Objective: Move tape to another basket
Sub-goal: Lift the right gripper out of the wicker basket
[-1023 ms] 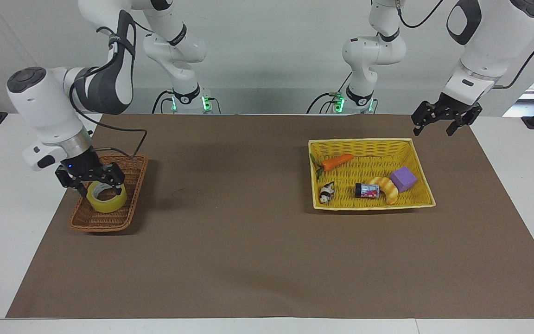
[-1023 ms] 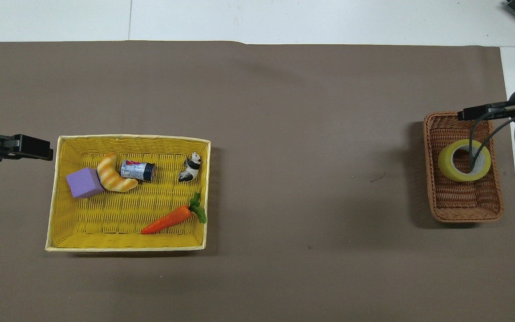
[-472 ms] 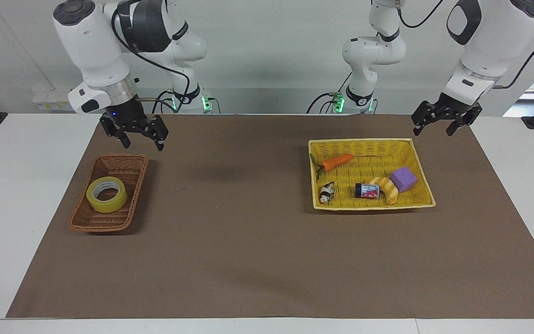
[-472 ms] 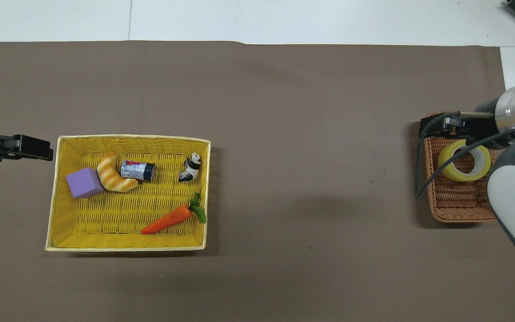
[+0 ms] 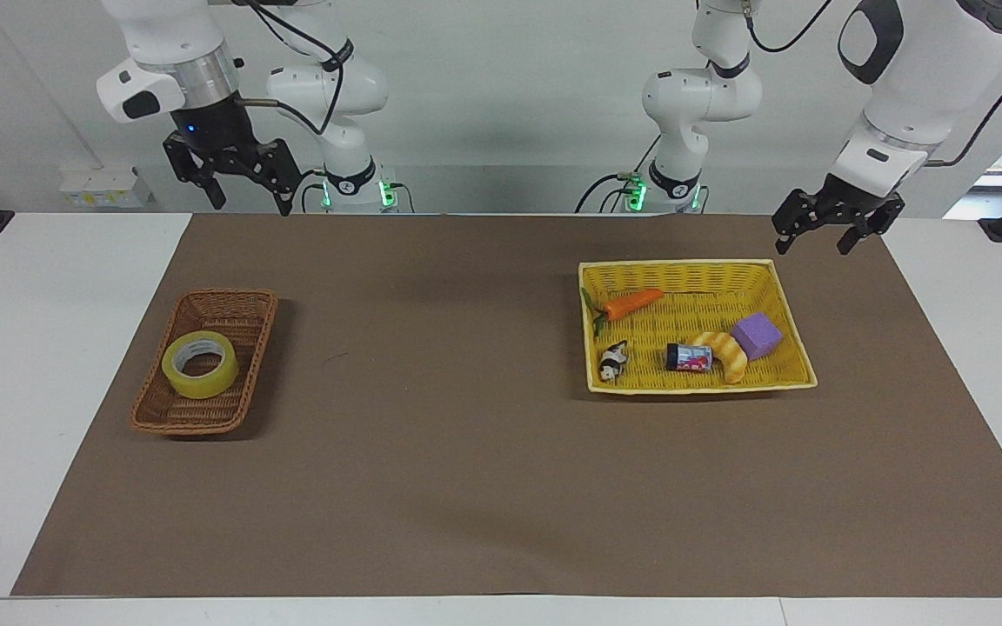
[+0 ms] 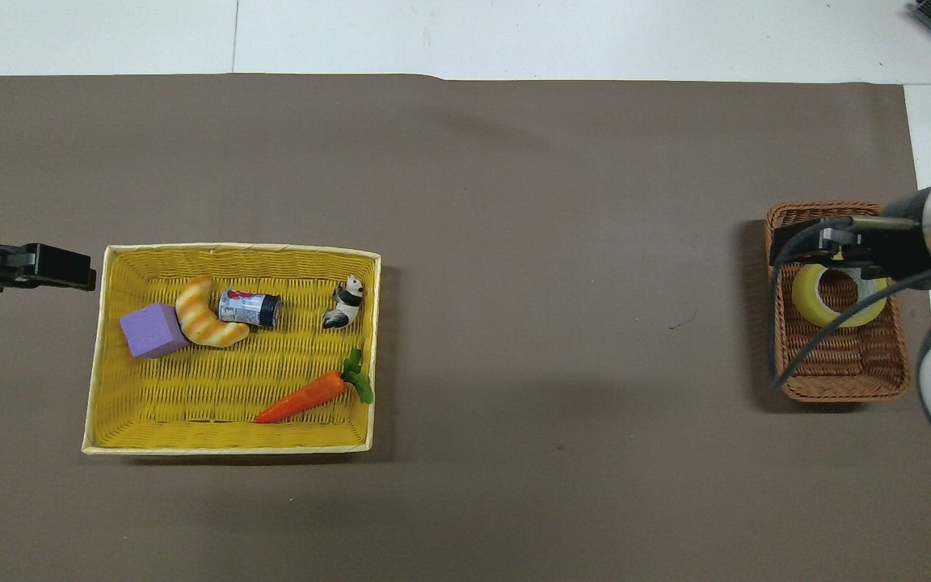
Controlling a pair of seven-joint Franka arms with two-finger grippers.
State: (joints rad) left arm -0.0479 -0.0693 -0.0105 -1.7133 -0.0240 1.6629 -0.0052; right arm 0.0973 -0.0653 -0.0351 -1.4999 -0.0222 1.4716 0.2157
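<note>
The tape (image 5: 205,381), a yellowish roll, lies flat in the narrow brown wicker basket (image 5: 244,300) at the right arm's end of the mat. From overhead the roll (image 6: 806,301) is partly covered by the right arm's hand and cable, and the basket (image 6: 837,380) shows around it. My right gripper (image 5: 249,196) hangs open and empty high above that end of the table, well clear of the tape. My left gripper (image 5: 817,239) waits open and empty over the mat beside the yellow basket (image 5: 684,265); in the overhead view the left gripper (image 6: 69,268) shows at the frame's edge.
The yellow basket (image 6: 231,444) holds a toy carrot (image 5: 633,303), a purple block (image 5: 757,336), a croissant (image 5: 727,352), a small can (image 5: 689,357) and a panda figure (image 5: 612,361). A brown mat (image 5: 466,435) covers the table between the two baskets.
My right gripper was well above the tape in the brown basket; it has left the roll there and risen high, back toward the robots. The left arm has not moved.
</note>
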